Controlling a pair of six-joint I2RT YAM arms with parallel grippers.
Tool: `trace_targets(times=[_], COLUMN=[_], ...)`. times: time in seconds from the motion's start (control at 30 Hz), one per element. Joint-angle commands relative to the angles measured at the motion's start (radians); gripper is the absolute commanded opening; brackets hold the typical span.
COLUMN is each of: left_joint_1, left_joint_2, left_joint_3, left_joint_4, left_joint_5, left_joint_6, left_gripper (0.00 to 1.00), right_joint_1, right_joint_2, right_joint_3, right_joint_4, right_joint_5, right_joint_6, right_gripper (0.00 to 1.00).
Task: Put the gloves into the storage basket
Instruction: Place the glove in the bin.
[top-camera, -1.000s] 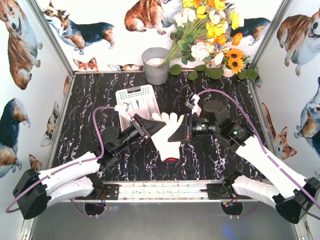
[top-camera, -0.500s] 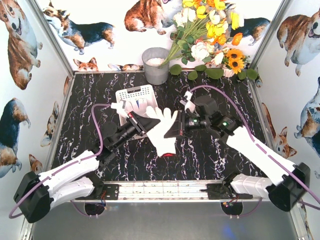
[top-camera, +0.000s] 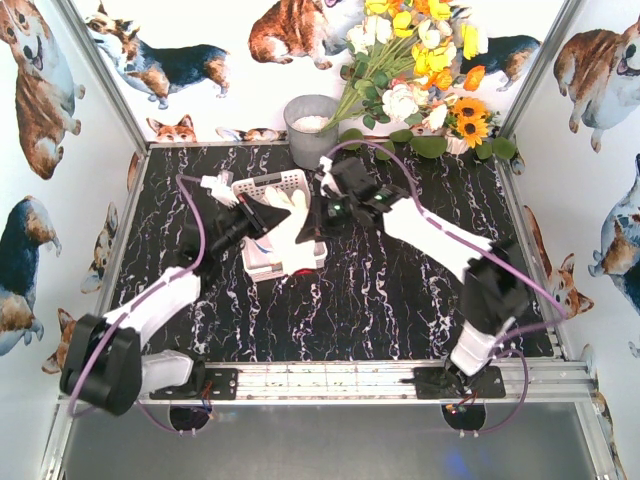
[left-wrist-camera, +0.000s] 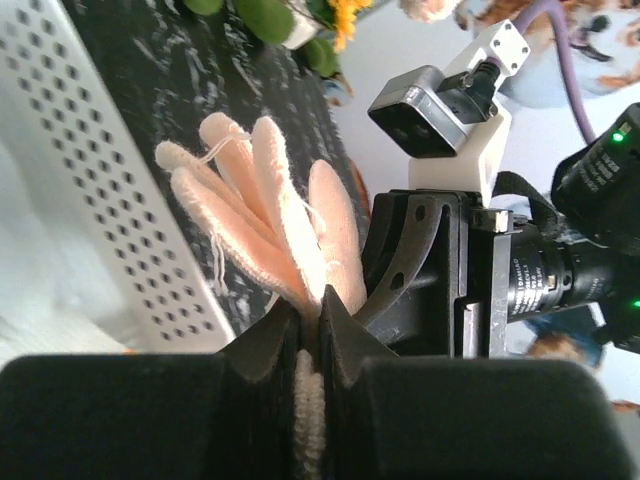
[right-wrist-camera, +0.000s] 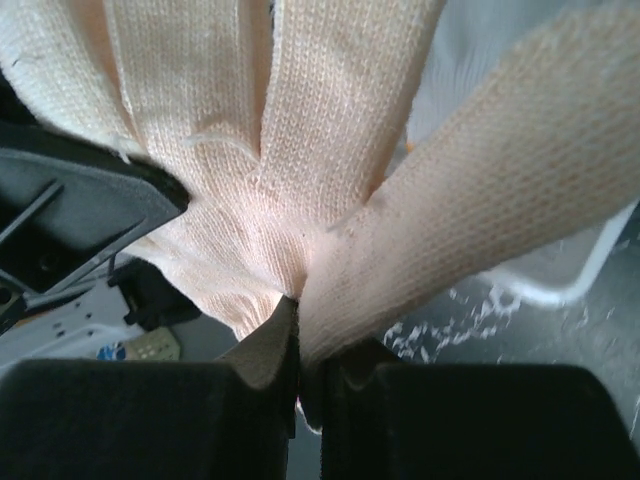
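A cream knit glove (top-camera: 287, 232) with red trim at its cuff hangs between my two grippers, over the white perforated storage basket (top-camera: 292, 181). My left gripper (top-camera: 264, 214) is shut on the glove's left edge. My right gripper (top-camera: 316, 216) is shut on its right edge. In the left wrist view the glove's fingers (left-wrist-camera: 262, 215) stick up past the shut gripper (left-wrist-camera: 310, 318), beside the basket's perforated wall (left-wrist-camera: 95, 200). In the right wrist view the glove (right-wrist-camera: 300, 140) fills the frame above the shut gripper (right-wrist-camera: 301, 352), with the basket's rim (right-wrist-camera: 560, 285) behind. What lies inside the basket is mostly hidden.
A grey metal bucket (top-camera: 312, 130) stands just behind the basket. A bunch of flowers (top-camera: 420, 75) leans in the back right corner. Corgi-print walls close in the black marble table (top-camera: 400, 300) on three sides. The purple cables loop above both arms.
Both grippers have carried the glove from the middle of the table back and to the left, to over the basket. Both arms are now stretched further out.
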Motion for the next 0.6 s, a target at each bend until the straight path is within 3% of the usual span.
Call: trace_targets(times=[0.0, 0.27, 0.57], left_joint_1=[0.083, 0.152, 0.166], left_joint_2=[0.078, 0.249, 0.36], left_joint_3=[0.065, 0.108, 0.118], left_joint_4=[0.004, 0.061, 0.087], left_joint_5=[0.075, 0.108, 0.056], left_joint_6=[0.133, 0.236, 0.317], left_gripper=[0.0, 0.0, 0.0], right_joint_1=[-0.007, -0.027, -0.044], right_joint_2=[0.12, 0.36, 0.496], right_joint_3=[0.13, 0.316, 0.435], right_joint_4=[0.032, 0.017, -0.013], right_joint_5=[0.025, -0.011, -0.028], right_joint_6=[-0.081, -0.116, -0.144], right_gripper=[0.0, 0.0, 0.0])
